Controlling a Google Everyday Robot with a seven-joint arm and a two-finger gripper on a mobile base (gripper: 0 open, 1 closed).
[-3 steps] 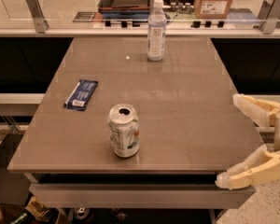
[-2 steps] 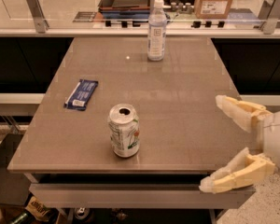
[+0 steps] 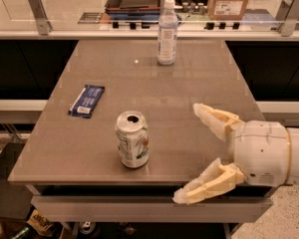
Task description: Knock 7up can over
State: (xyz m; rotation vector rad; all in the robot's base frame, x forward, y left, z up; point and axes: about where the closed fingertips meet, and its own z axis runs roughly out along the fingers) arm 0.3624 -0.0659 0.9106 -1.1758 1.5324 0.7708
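The 7up can (image 3: 132,139) stands upright near the front edge of the grey-brown table (image 3: 109,73), silver-white with green and red markings and an open pull-tab top. My gripper (image 3: 189,153) comes in from the right at the table's front right, its two cream fingers spread wide open and pointing left toward the can. One fingertip (image 3: 199,109) is over the table, the other (image 3: 182,196) hangs at the front edge. The gripper is empty and stands a short way right of the can, not touching it.
A clear plastic bottle (image 3: 167,33) with a white label stands upright at the table's far middle. A dark blue snack packet (image 3: 86,100) lies flat on the left. A counter with a railing (image 3: 149,33) runs behind the table.
My gripper has moved left toward the can, coming further over the table's front right corner, with fingers still open. The can, bottle and packet have not moved.
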